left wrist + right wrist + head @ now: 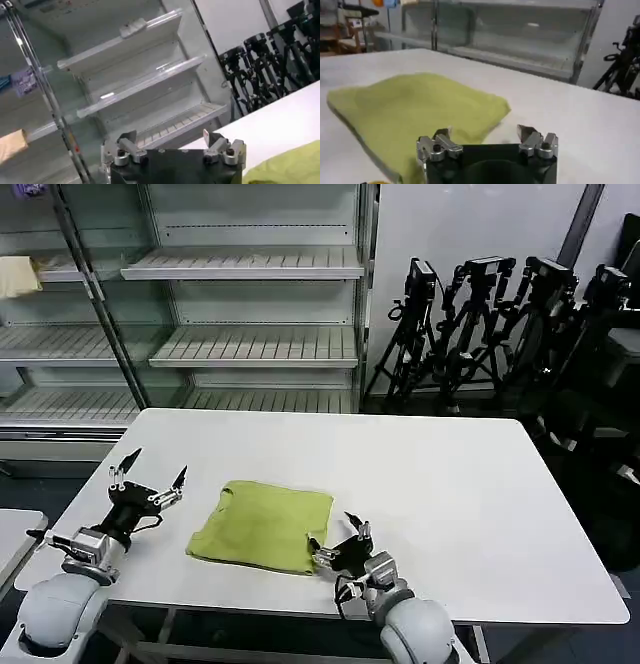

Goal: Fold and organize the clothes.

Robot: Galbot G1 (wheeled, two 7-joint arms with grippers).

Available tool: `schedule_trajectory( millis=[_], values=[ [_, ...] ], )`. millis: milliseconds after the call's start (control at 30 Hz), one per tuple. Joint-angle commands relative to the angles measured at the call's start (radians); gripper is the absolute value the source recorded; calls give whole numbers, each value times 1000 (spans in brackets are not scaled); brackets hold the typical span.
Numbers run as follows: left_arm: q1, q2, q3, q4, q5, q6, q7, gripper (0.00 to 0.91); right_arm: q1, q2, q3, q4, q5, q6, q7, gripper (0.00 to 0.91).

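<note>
The clothes, one lime yellow-green T-shirt (265, 526), lie folded into a rough rectangle on the white table (450, 494), near its front edge. My left gripper (148, 471) hangs open above the table just left of the shirt, not touching it; in the left wrist view (167, 136) the shirt's edge (290, 167) is off to one side. My right gripper (336, 538) is open at the shirt's front right corner, low over the table. In the right wrist view (482, 131) the folded shirt (415, 112) lies just ahead, one finger over its edge.
Empty metal shelving (250, 304) stands behind the table. Several black tripods (500, 324) crowd the back right. A pale cream cloth (18, 276) rests on a left shelf. The table's right half is bare white surface.
</note>
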Motion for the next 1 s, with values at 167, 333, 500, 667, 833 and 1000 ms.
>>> schedule_trajectory(
  millis=[167, 333, 500, 667, 833, 1000],
  values=[
    [9, 0, -6, -1, -2, 1, -1, 907, 6, 6, -4, -60, -21, -12, 18, 907],
    [7, -3, 4, -1, -2, 3, -2, 907, -5, -16, 42, -37, -18, -14, 20, 907],
    [-9, -5, 19, -3, -1, 4, -2, 907, -33, -48, 82, 10, -5, -17, 21, 907],
    [-22, -4, 27, -1, -1, 4, -2, 907, -65, -71, 124, 58, 5, -18, 20, 907],
    [-20, -2, 25, -8, -1, 4, -1, 907, -94, -86, 158, 99, 4, -16, 20, 907],
    [-15, 2, 22, -16, -2, 5, -2, 907, -113, -94, 194, 142, -8, 3, 21, 907]
  ],
)
